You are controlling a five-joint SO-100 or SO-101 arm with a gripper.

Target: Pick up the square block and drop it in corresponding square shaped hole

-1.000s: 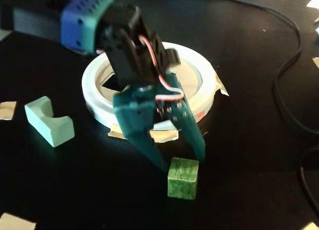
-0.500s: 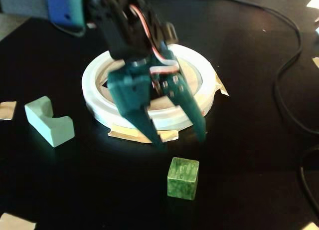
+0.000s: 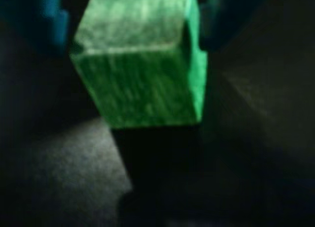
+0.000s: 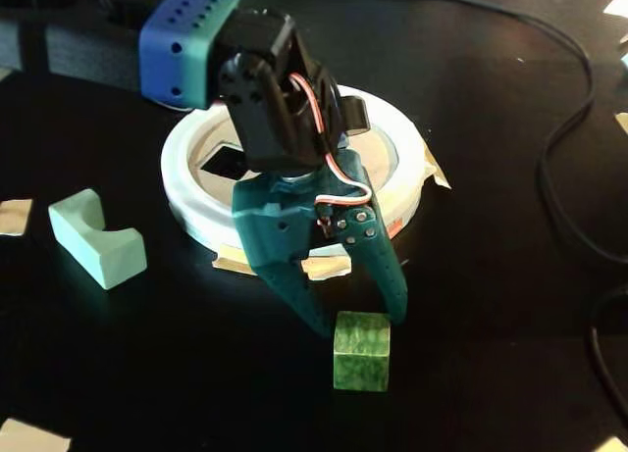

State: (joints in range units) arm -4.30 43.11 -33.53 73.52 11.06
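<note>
Your claw straddles the cube on the black counter (image 4: pixel 510 374).
Upper centre, the white-rimmed panel (image 4: pixel 186 192) shows its square shaped hole (image 4: pixel 224 160); the claw (image 4: pixel 358 323) stands open at centre; the square block (image 4: pixel 361 351) sits lower centre, ungripped.

Readable text: none in either view.
Block (image 4: pixel 361 350): no markings.
Arm (image 4: pixel 265 89): no legible label.
Ring (image 4: pixel 186 182): no print.

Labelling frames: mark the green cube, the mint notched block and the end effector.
green cube (image 4: pixel 361 363), fixed view, front face.
mint notched block (image 4: pixel 96 239), fixed view, top surface.
end effector (image 4: pixel 359 322), fixed view, between the fingertips.
</note>
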